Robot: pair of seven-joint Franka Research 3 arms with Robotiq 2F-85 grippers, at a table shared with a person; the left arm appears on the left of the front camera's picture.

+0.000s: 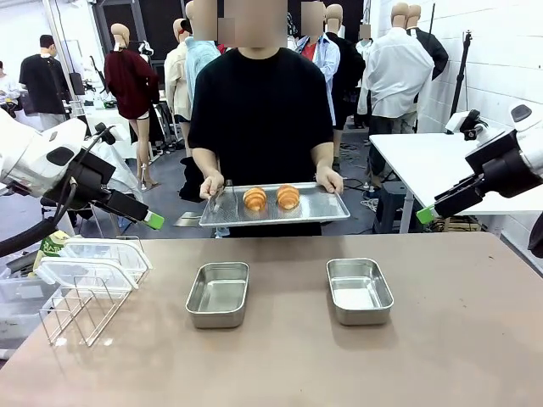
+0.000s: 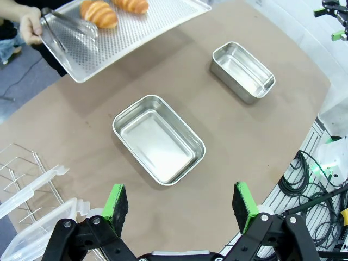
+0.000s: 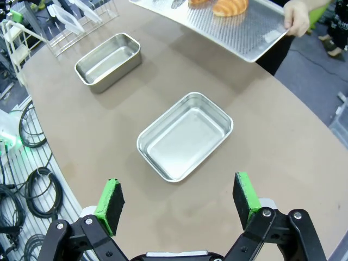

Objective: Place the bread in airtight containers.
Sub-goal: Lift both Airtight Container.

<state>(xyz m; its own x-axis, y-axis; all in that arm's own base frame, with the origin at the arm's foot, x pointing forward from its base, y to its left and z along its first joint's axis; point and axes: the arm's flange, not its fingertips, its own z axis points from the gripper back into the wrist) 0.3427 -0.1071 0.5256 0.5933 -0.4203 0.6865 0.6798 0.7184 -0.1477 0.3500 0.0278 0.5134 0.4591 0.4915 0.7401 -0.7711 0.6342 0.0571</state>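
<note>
Two golden croissants (image 1: 254, 198) (image 1: 288, 197) lie on a flat steel tray (image 1: 321, 206) that a person holds in both hands past the table's far edge, with tongs (image 1: 217, 200) in one hand. Two open steel containers (image 1: 218, 293) (image 1: 359, 291) stand empty side by side on the brown table. My left gripper (image 1: 153, 220) hovers open at the left, to the side of the nearer container (image 2: 159, 139). My right gripper (image 1: 425, 215) hovers open at the right, to the side of the other container (image 3: 185, 135). Neither holds anything. The croissants (image 2: 99, 13) (image 3: 230, 6) also appear in both wrist views.
A wire rack (image 1: 81, 307) with translucent lids (image 1: 93, 259) resting on it stands at the table's left edge. Cables (image 3: 32, 190) hang beside the table on my side. A white table (image 1: 424, 161) stands behind at the right.
</note>
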